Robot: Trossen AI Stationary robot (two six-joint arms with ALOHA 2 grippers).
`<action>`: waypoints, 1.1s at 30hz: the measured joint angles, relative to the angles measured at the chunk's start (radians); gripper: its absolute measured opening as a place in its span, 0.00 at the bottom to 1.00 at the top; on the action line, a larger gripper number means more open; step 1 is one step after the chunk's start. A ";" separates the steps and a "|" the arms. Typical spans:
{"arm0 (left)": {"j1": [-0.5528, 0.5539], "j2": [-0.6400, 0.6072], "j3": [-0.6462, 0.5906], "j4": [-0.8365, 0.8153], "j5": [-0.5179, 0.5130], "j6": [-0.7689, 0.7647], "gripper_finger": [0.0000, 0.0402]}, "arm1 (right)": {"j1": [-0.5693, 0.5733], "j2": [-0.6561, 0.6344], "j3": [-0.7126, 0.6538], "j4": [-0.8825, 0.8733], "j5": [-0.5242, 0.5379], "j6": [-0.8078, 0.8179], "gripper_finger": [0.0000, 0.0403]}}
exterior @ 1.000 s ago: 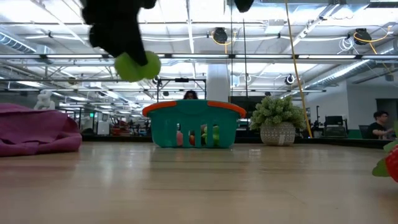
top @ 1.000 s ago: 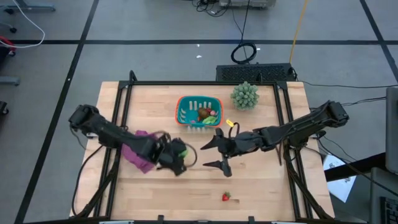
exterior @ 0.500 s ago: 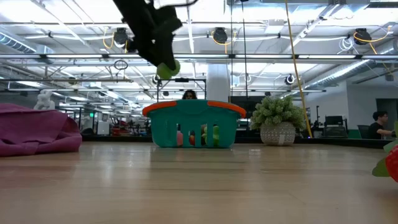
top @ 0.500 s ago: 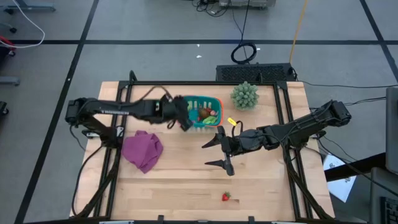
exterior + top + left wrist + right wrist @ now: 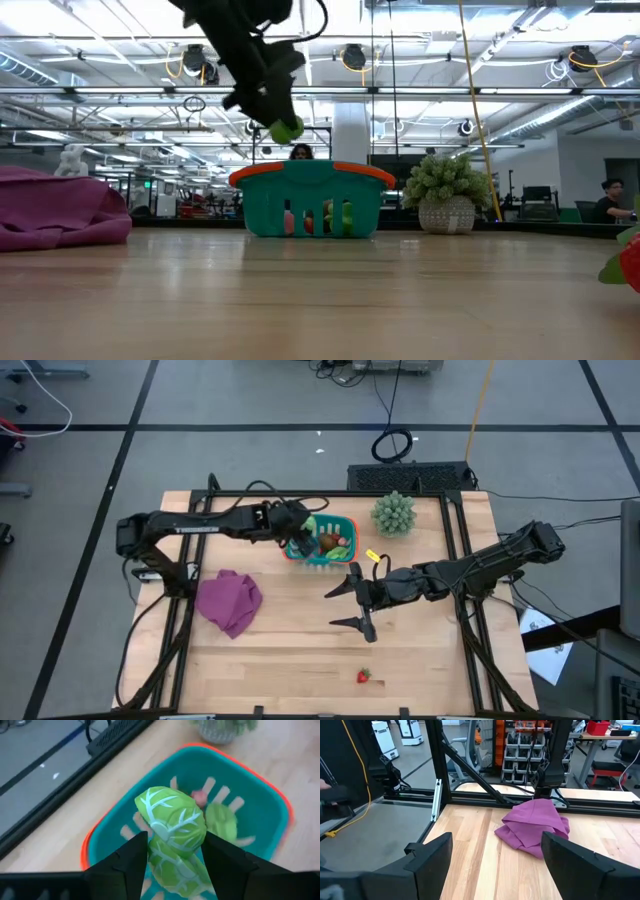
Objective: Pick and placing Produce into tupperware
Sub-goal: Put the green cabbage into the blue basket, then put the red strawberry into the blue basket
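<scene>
Green lettuce piece [image 5: 171,822] | between left fingers [image 5: 131,857] | above teal basket [image 5: 260,800]

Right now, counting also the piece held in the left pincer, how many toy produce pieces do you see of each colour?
Green: 2 (held cabbage, green piece in the basket)
Red: 2 (red piece in the basket, strawberry on the table)
Brown: 1 (kiwi in the basket)
Pink: 1 (pink piece in the basket)
Total: 6

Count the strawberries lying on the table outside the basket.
1: a strawberry lies on the table near its front edge, far from the basket. Others may be hidden inside the basket.
</scene>
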 joint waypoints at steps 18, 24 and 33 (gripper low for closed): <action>0.062 0.119 0.000 0.099 0.171 0.052 0.46 | 0.000 0.000 -0.001 -0.007 0.000 0.000 0.73; 0.065 0.117 0.000 0.094 0.179 0.070 0.54 | 0.000 0.000 -0.001 -0.007 0.000 -0.003 0.73; 0.069 0.117 0.000 0.093 0.165 0.070 0.73 | 0.000 0.000 -0.001 -0.008 0.000 -0.003 0.73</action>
